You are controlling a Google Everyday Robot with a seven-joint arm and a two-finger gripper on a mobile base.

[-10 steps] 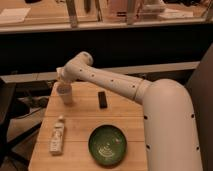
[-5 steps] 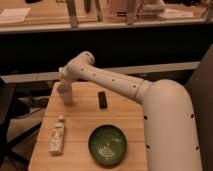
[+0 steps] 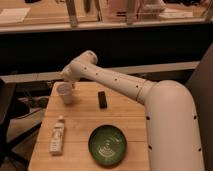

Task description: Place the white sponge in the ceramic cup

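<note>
- Since half a second before, my arm (image 3: 116, 83) had slid a bit to one side, so more of the ceramic cup (image 3: 65, 93) showed.
- My gripper (image 3: 70, 83) hung just above the cup's rim, at the far left part of the wooden table (image 3: 131, 119).
- Whether my gripper was wide, narrow or holding something, I could not tell.
- The ceramic cup stood upright right under my gripper, small and pale.
- I could see a little way inside the cup.
- A small black thing (image 3: 102, 99) lay flat on the table, near my gripper and to the right of the cup, not touching it.
- A white bottle (image 3: 57, 135) lay on its side, well below my gripper, near the left edge of the table.
- A big dark-green bowl (image 3: 107, 145) sat well away from my gripper, at the near side of the table and to the right of the bottle.
- The bowl was much wider than the cup, and the two were well apart.
- My arm reached from the big white body at the right, over the table, up to the cup.
</note>
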